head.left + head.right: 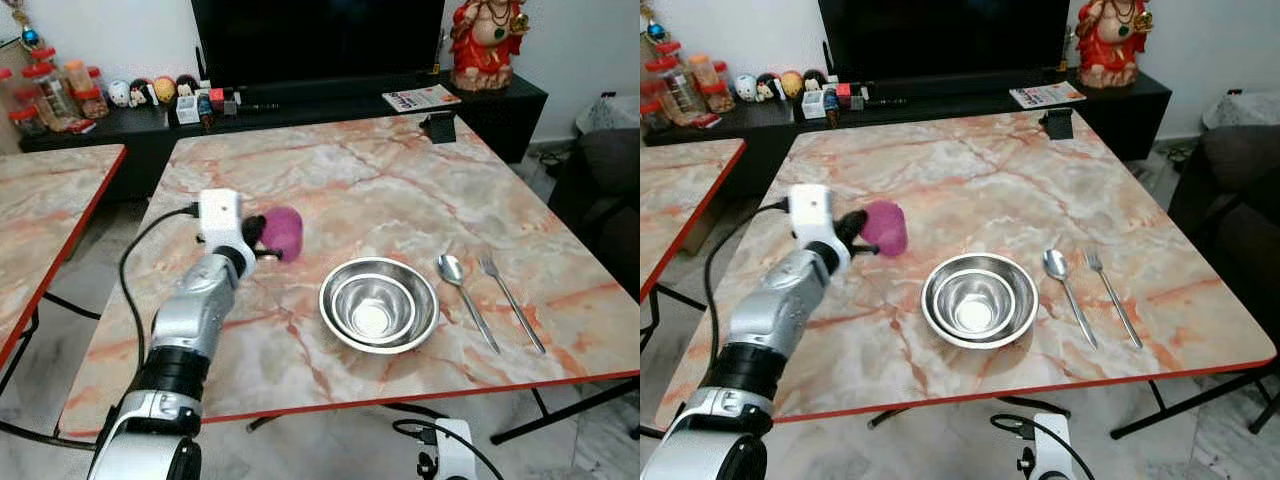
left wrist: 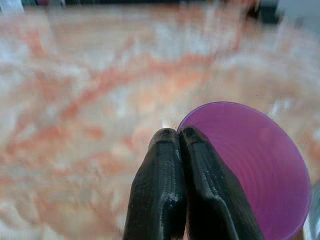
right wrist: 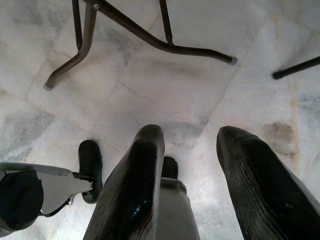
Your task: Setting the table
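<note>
Purple cup held over the marble table, tipped on its side, just left of the nested steel bowls; left claw pinched tight on cup rim, fingers pressed together w/ the wall betw. them; spoon & fork lie side by side right of bowls, near table's front edge; right claw hangs low over tiled floor, fingers spread apart.
</note>
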### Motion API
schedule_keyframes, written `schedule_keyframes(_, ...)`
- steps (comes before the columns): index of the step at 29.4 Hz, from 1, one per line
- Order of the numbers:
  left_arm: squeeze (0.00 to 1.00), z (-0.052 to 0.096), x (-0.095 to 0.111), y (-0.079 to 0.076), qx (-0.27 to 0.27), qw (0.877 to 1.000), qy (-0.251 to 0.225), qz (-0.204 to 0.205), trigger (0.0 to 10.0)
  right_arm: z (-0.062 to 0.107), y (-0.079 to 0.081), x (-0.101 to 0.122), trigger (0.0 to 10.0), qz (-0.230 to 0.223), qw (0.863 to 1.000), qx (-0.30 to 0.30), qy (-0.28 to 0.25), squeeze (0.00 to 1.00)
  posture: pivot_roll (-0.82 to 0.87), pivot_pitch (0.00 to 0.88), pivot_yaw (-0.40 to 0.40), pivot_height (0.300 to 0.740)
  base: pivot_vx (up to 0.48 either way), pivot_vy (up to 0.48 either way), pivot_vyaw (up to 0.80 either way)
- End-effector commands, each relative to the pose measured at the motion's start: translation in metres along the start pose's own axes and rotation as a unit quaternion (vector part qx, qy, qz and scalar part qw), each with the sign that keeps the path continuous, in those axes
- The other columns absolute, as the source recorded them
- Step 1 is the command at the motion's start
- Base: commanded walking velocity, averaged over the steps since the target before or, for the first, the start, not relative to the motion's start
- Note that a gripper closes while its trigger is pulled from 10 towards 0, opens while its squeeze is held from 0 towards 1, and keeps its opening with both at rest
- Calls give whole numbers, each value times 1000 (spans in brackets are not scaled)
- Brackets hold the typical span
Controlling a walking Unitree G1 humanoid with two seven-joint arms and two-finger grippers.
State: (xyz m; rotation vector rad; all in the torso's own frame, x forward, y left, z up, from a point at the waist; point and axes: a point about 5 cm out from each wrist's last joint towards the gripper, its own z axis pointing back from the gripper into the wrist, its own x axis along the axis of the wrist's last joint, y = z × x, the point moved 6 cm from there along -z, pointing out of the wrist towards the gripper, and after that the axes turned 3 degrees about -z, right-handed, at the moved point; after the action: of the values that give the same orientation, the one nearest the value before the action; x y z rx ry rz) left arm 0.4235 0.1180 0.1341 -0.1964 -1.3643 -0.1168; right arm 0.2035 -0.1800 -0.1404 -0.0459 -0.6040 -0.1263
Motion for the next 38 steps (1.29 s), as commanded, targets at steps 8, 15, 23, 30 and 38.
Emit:
schedule_keyframes(8, 0, -2, -9, 16, 26, 998, 60, -12, 10000, 1, 0, -3, 10000, -11, 1000, -5, 2, 0, 39, 0, 85, 740, 0, 0, 0)
schedule_keyframes(15, 0, -1, -14, 19, 31, 996, 79, 8, 10000, 1, 0, -4, 10000, -10, 1000, -4, 3, 0, 37, 0, 85, 740, 0, 0, 0)
schedule_keyframes(23, 1000, 0, -12, 17, 21, 996, 82, 29, 10000, 0, 1, -2, 10000, -11, 1000, -4, 2, 0, 41, 0, 86, 740, 0, 0, 0)
schedule_keyframes(30, 0, 0, -5, 13, 12, 997, 67, 34, 10000, 0, 2, -3, 10000, -12, 1000, -2, 3, 0, 41, 0, 85, 740, 0, 0, 0)
schedule_keyframes(38, 0, 2, 15, 12, 4, 999, 30, 36, 10000, 1, 1, -3, 10000, -12, 1000, -3, 2, 0, 43, 0, 85, 740, 0, 0, 0)
